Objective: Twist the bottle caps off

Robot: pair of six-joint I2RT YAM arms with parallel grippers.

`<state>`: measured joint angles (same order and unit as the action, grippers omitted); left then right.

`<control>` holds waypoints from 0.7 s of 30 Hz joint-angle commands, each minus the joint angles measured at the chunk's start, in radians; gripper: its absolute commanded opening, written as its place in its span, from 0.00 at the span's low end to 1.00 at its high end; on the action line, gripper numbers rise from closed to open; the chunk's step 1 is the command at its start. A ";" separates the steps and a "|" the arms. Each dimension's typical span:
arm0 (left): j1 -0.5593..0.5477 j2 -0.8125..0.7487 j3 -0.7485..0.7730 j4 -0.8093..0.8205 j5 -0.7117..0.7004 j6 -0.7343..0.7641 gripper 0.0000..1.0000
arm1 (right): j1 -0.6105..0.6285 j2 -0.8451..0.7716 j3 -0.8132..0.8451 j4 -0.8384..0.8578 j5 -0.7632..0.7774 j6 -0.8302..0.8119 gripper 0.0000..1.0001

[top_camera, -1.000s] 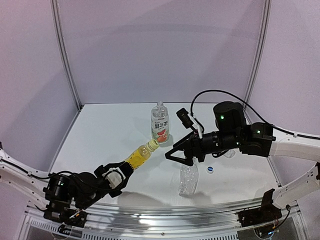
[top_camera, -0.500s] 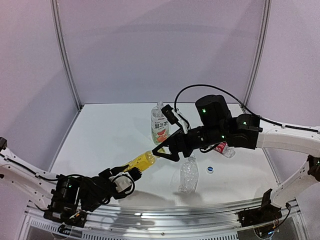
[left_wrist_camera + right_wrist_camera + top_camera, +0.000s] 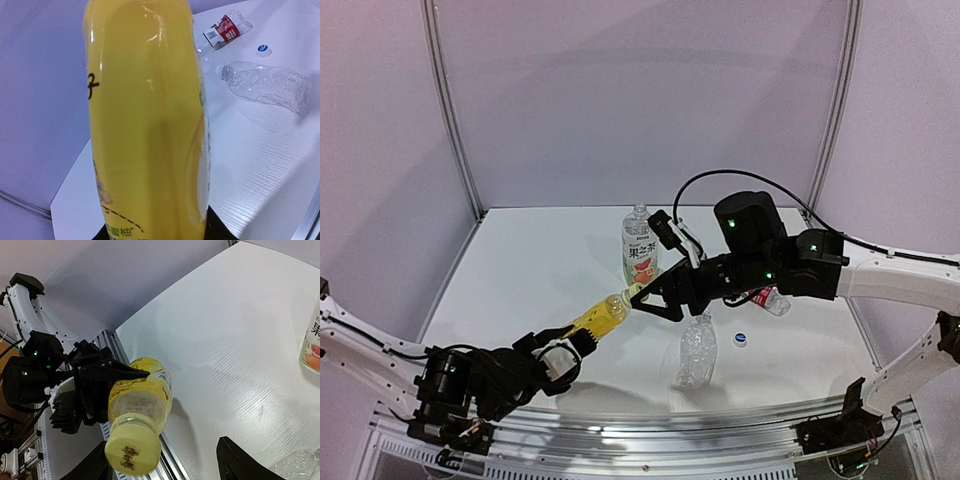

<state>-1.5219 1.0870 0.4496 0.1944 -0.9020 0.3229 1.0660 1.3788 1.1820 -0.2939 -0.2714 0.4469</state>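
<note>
A: Two arms met above the table (image 3: 520, 270), a little below the middle of the top view. Which step was in hand?

B: The yellow one, I think. The left gripper (image 3: 563, 352) was pinching the yellow bottle (image 3: 602, 314) by its lower end and held it in the air, tilted, with the neck toward the upper right.

A: And the right gripper (image 3: 642, 300)?

B: Its jaws stood spread on both sides of the yellow cap (image 3: 132, 452), at the bottom left of the right wrist view. As far as I could see, they were not touching it.

A: What did the next move call for?

B: Closing squarely on the cap, then turning the wrist while the left side stopped the bottle from turning.

A: What differed from one second before?

B: Then the right gripper hung to the lower right of the cap, apart from it. Now it had come around it. The bottle was nearly in the same place.
</note>
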 commanded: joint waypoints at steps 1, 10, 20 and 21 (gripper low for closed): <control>-0.007 -0.040 -0.006 0.029 -0.017 0.010 0.00 | 0.000 -0.010 -0.040 -0.003 0.015 0.013 0.68; -0.007 -0.047 -0.007 0.030 -0.016 0.009 0.00 | -0.019 -0.062 -0.096 0.008 0.027 0.020 0.63; -0.007 -0.033 -0.005 0.030 -0.026 0.007 0.00 | -0.019 -0.087 -0.113 0.031 -0.012 0.000 0.67; -0.006 -0.033 -0.006 0.030 -0.026 0.004 0.00 | -0.020 -0.087 -0.112 0.024 0.004 -0.007 0.67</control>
<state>-1.5246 1.0481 0.4473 0.2020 -0.9138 0.3264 1.0515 1.3121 1.0790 -0.2676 -0.2844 0.4606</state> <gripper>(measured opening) 0.399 0.670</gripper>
